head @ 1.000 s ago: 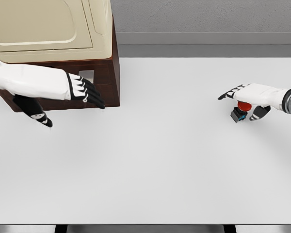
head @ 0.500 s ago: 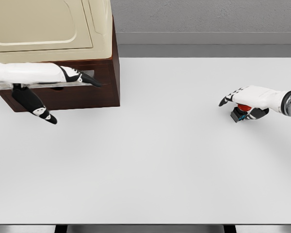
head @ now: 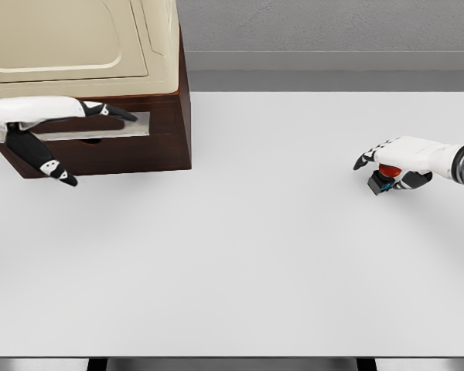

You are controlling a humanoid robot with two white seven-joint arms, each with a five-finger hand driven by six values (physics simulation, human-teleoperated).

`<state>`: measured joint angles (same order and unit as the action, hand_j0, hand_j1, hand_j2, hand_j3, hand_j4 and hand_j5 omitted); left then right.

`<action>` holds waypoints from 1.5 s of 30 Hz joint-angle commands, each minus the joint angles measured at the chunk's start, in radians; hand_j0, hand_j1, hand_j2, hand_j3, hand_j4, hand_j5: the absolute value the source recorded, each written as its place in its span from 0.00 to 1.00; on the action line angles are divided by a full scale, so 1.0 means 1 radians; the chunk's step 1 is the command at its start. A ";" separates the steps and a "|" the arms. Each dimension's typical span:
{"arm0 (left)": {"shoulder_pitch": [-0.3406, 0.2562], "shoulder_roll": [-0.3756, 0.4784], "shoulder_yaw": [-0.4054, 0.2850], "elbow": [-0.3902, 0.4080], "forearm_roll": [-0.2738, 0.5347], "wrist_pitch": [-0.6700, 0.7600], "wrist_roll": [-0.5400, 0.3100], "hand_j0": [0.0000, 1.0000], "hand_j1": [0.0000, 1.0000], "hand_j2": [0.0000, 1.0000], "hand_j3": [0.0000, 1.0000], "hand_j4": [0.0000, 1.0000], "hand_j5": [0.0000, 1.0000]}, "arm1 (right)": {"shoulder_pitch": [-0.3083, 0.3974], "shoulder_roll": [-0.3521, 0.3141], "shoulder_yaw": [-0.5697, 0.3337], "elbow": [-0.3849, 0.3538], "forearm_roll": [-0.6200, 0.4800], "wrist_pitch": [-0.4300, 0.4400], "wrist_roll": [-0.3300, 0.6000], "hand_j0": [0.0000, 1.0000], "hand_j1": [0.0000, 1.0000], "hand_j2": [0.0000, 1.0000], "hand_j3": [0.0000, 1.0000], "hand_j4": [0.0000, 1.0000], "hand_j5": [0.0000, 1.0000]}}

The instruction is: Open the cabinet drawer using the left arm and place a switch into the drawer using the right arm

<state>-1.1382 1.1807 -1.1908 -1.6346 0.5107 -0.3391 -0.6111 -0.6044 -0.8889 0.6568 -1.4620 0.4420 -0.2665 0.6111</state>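
Note:
The brown cabinet [head: 182, 93] with a cream top stands at the table's back left. Its drawer [head: 116, 154] shows a narrow grey strip [head: 131, 125] along its upper edge. My left hand [head: 100, 110] lies across that strip, fingers straight and the thumb hanging down in front of the drawer face. At the right, the switch [head: 382, 182], a black body with a red button, sits on the table. My right hand [head: 394, 158] covers it from above, fingers draped over the button and the thumb pressed against its right side.
The white table [head: 240, 247] stretches between the cabinet and the switch. A grey wall and floor strip run behind its back edge.
My left hand went from the drawer's front to the drawer's top edge and drew leftward, and the grey strip widened. My right hand lowered and its thumb closed against the switch.

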 commanded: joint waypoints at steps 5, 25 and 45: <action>0.005 -0.006 0.005 0.038 0.005 0.009 0.000 1.00 1.00 1.00 1.00 1.00 1.00 | -0.002 -0.002 -0.003 0.003 -0.002 0.001 0.000 0.79 0.79 0.79 0.79 0.79 0.79; 0.054 -0.006 0.028 0.055 0.009 0.032 0.000 1.00 1.00 1.00 1.00 1.00 1.00 | 0.002 -0.004 -0.005 0.008 -0.002 -0.002 0.000 0.59 0.59 0.59 0.59 0.59 0.59; 0.089 -0.004 0.051 0.052 0.020 0.032 0.000 1.00 1.00 1.00 1.00 1.00 1.00 | -0.035 0.005 -0.012 -0.006 -0.002 -0.026 0.000 0.51 0.51 0.51 0.51 0.51 0.51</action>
<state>-1.0492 1.1752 -1.1416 -1.5828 0.5244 -0.3082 -0.6111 -0.6397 -0.8846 0.6451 -1.4665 0.4425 -0.2931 0.6111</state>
